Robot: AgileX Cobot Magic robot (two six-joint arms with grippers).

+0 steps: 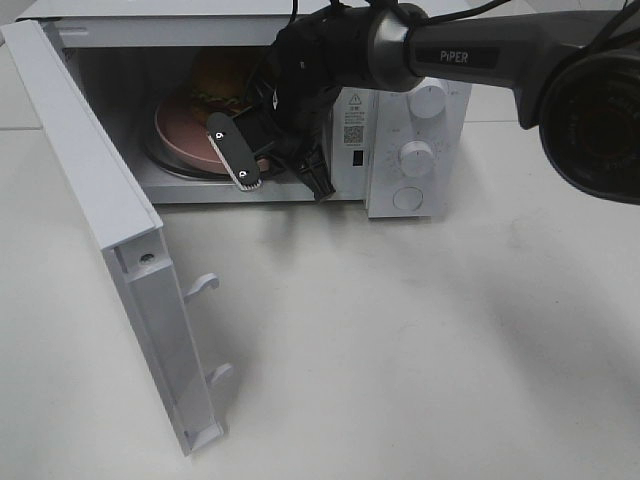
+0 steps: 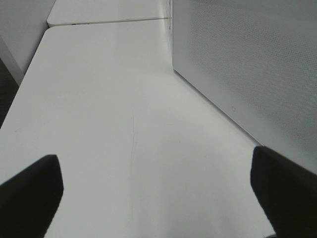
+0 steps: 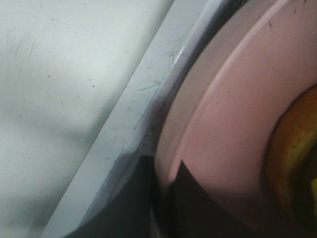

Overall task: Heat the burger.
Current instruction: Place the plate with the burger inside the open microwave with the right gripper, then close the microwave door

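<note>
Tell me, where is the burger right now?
In the high view the burger sits on the pink plate inside the open microwave, left of its dials; the right pincer is shut on the plate's near rim.

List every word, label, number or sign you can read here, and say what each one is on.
"PiPER": white letters on the dark link of the right arm.
Warning triangle and square code: on a sticker on the microwave front; its print is too small to read.
Marks around the dials: too small to read.
Both wrist views: no text.
</note>
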